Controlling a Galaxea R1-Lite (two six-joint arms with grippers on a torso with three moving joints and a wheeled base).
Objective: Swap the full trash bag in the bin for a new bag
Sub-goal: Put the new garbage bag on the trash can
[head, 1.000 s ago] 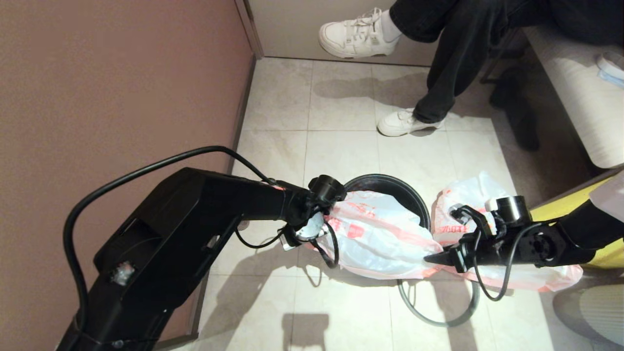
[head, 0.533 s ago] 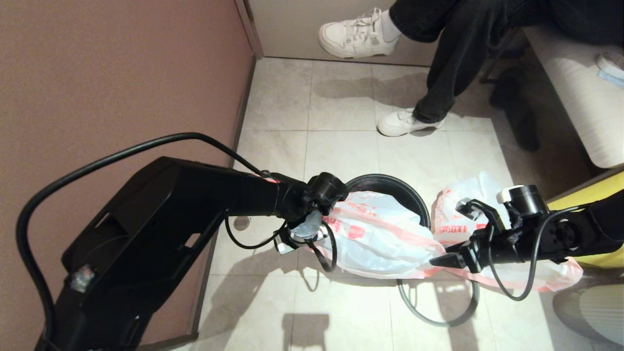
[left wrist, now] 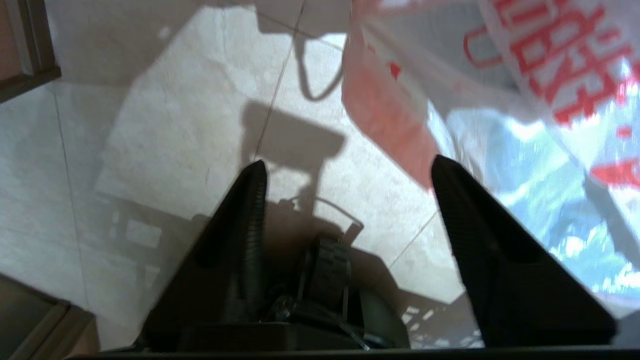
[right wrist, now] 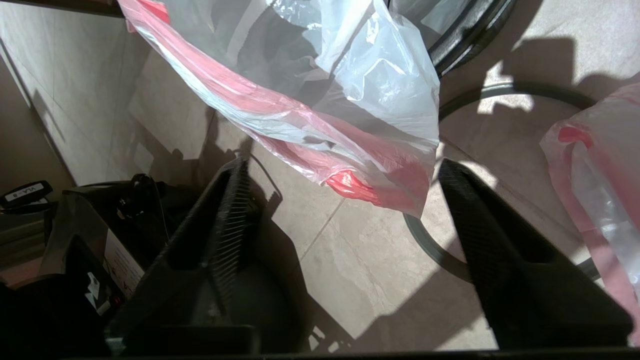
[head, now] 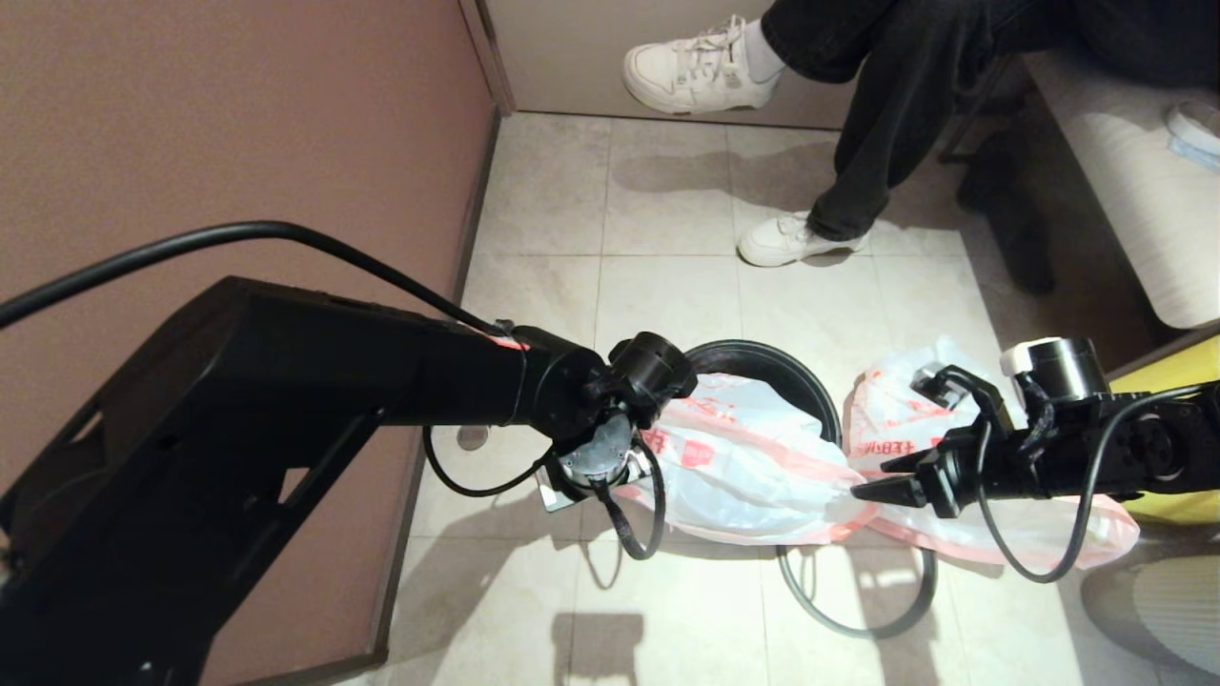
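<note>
The black bin point(head: 796, 367) stands on the tiled floor. The limp new bag point(head: 753, 467) is draped across its mouth and front rim. My left gripper point(left wrist: 345, 167) is at the bag's left end, open over bare floor, with the bag point(left wrist: 525, 75) beside one finger. My right gripper point(head: 869, 489) is open at the bag's right end, and the pink hem corner point(right wrist: 380, 187) hangs loose between its fingertips. The full trash bag point(head: 905, 405) lies on the floor right of the bin, partly under the right arm. The grey ring point(head: 858, 635) lies on the floor in front.
A seated person's legs and white shoes point(head: 791, 238) are just beyond the bin. A brown wall point(head: 238, 143) runs along the left. A pale sofa point(head: 1125, 191) and a yellow object point(head: 1177, 391) stand at the right. The left arm's cable point(head: 629, 524) dangles by the bin.
The left arm has risen and pushed slightly toward the bin. The right gripper has lifted. The new bag stays draped on the bin.
</note>
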